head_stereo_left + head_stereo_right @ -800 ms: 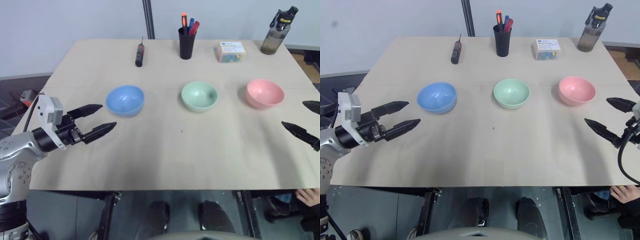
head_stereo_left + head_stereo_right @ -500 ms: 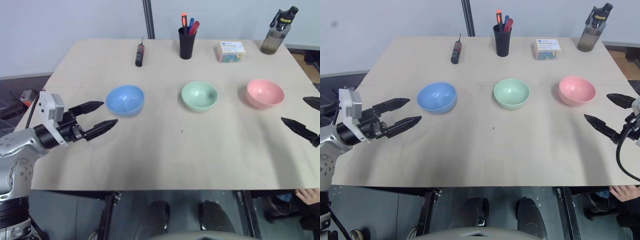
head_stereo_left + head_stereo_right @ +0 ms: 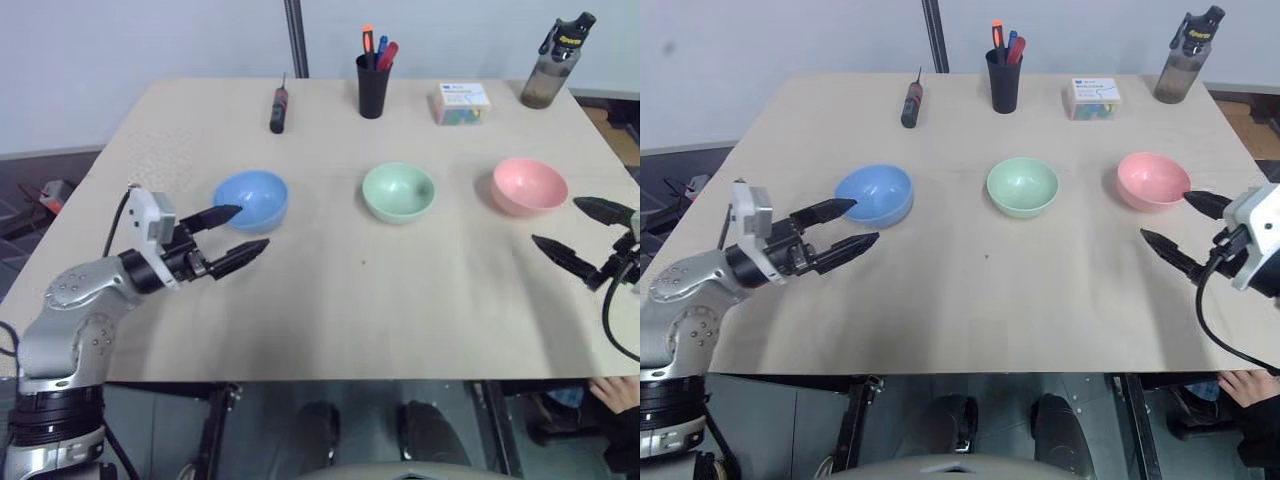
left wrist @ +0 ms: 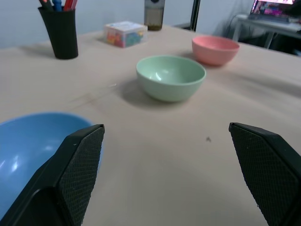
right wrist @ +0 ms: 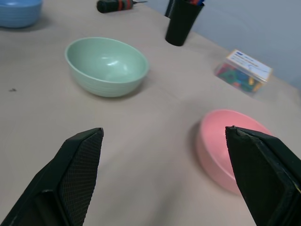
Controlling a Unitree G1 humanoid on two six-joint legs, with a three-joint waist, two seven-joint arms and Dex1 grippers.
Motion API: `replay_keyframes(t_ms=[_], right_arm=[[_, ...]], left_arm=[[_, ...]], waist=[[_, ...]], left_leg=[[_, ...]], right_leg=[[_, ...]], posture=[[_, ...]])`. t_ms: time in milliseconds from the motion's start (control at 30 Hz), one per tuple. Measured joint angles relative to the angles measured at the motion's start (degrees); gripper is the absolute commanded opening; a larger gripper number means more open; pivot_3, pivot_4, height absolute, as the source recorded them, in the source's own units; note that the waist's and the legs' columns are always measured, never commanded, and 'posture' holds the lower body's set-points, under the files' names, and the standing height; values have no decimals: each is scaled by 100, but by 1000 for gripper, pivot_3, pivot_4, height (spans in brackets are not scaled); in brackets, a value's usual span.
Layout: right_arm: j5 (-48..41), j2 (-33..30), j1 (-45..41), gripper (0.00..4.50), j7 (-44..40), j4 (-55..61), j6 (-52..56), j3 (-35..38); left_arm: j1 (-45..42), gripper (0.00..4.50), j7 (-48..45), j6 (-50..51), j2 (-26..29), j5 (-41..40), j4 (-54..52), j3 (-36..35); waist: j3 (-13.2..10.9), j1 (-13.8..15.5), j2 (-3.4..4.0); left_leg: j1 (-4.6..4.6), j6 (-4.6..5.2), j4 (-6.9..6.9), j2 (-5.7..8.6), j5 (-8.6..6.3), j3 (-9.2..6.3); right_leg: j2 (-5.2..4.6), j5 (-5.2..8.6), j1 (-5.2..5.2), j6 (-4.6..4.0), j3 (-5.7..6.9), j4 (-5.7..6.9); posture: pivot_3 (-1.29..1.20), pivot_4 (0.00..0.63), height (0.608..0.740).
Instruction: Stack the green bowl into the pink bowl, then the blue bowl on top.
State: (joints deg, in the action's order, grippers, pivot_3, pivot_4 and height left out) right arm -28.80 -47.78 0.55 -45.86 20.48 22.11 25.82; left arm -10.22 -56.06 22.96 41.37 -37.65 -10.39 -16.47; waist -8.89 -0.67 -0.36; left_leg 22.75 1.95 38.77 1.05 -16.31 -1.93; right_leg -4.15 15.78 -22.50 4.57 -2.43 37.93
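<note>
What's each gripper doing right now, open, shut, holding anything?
Left gripper: open, holding nothing, beside the blue bowl.
Right gripper: open, holding nothing, near the pink bowl.

blue bowl (image 3: 251,198) left | green bowl (image 3: 399,192) middle | pink bowl (image 3: 529,186) right

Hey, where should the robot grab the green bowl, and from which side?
Probably at the rim of the green bowl: one finger inside, one outside. It sits upright, open side up, with smooth rounded walls. Coming from above on its right edge suits the open right gripper, which is nearer.
</note>
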Motion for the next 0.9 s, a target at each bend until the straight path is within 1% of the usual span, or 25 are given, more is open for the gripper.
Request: replay_keyframes(t_ms=[100, 267, 433, 533, 733, 900], right_arm=[[96, 145, -96, 4352, 103, 21, -14, -226], [325, 524, -348, 4352, 365, 202, -90, -860], [510, 722, -622, 4352, 434, 206, -128, -1371], [569, 855, -771, 4352, 418, 206, -156, -1643], [735, 1025, -1027, 4352, 372, 106, -262, -2038], [1318, 1032, -1485, 4352, 523, -474, -487, -2308]], left_arm=[[-16, 4500, 170, -18, -162, 54, -131, 130], [-5, 4500, 637, -20, -728, 65, -494, 383], [11, 4500, 914, -33, -1174, 109, -661, 661], [10, 4500, 1026, -62, -1291, 230, -718, 855], [13, 4500, 1151, -95, -1286, 329, -734, 861], [213, 4500, 997, -77, -1196, 147, -1028, 810]], waist=[[0, -4, 0], [0, 0, 0], [0, 1, 0], [0, 0, 0], [0, -4, 0], [0, -10, 0]], left_leg=[[4, -1, 0, 0, 0, 0], [5, -2, 0, 0, 1, 1], [4, -22, 1, 3, 13, 1], [4, -24, 1, 2, 14, 0], [4, -24, 1, 4, 14, 1], [2, -27, 1, 4, 16, 1]], right_leg=[[0, 0, -5, 0, -2, 1], [1, 0, -7, 0, -2, 2], [1, 0, -7, 0, -2, 2], [4, 0, -8, 0, -2, 3], [3, 0, -8, 0, -2, 2], [4, 0, -9, 0, -2, 3]], posture=[[0, 150, 740], [0, 150, 740], [0, 150, 740], [0, 150, 740], [0, 150, 740], [0, 150, 740]])
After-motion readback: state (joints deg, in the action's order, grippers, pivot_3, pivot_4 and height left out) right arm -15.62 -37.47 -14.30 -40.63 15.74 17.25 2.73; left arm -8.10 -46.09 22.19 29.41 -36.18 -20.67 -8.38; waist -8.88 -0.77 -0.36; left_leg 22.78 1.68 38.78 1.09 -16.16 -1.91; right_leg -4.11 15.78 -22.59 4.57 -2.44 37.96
